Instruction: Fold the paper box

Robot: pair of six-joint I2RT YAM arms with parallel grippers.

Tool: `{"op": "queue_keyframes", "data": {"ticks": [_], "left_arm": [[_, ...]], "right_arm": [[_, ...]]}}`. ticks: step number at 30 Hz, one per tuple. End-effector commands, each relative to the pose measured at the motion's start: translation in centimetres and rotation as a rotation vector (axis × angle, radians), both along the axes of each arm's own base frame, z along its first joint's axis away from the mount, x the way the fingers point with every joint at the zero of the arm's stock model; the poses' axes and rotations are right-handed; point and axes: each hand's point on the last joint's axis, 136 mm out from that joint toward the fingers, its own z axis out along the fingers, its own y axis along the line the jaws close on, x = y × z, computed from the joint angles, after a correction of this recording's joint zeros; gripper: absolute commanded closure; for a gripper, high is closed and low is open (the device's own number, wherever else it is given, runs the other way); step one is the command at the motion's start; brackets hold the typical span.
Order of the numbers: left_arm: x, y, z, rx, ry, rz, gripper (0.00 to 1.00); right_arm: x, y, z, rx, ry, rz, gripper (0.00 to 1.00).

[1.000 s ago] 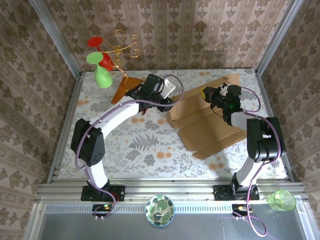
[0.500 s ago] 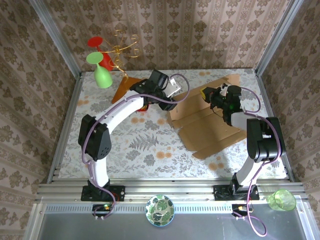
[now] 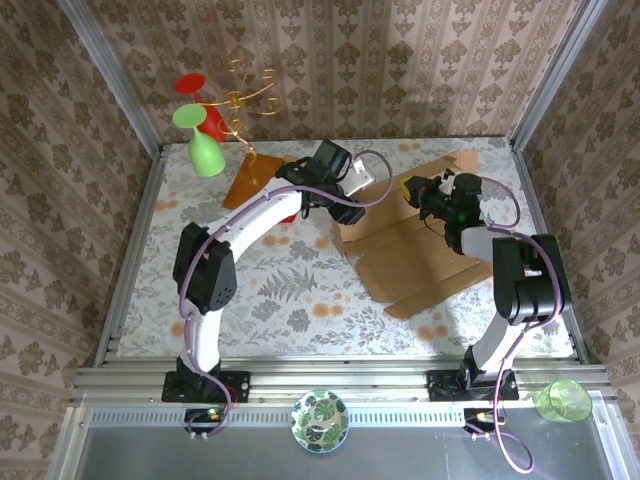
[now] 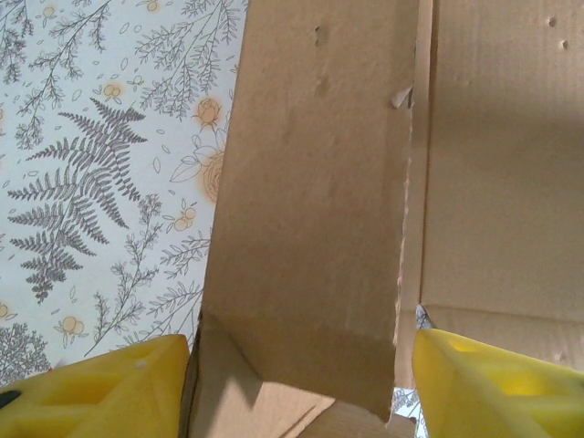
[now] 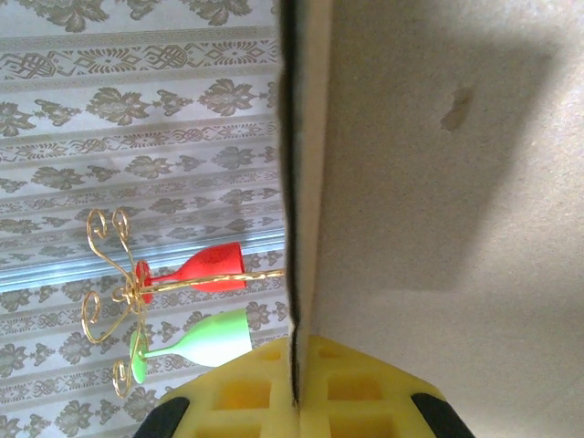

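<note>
Clamping plain paper box [image 3: 420, 255], right pincer [image 5: 294, 388]

Your counter [image 3: 270, 290] is covered with a pale cloth printed with grey ferns and small orange flowers. On its right half you see the paper box [image 3: 420, 250], a flat brown cardboard sheet, with its far flap tilted up off the cloth. Left of the paper box, toward the far corner, a glossy orange-brown wooden board [image 3: 250, 175] rests on the cloth, and a gold wire stand [image 3: 245, 100] rises at its far end.
</note>
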Motion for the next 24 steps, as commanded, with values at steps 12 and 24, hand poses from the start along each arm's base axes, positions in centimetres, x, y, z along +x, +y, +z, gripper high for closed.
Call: {"op": "queue_keyframes", "data": {"ticks": [12,24], "left_arm": [[-0.1,7.3,11.0,-0.248,-0.169,0.353,0.34],[-0.6,14.6,6.6,-0.284,-0.037,0.518,0.49]], "right_arm": [[0.3,0.8,3.2,0.067,-0.149,0.004,1.0],[1.8,2.8,1.8,0.088,-0.106,0.036,1.0]]}}
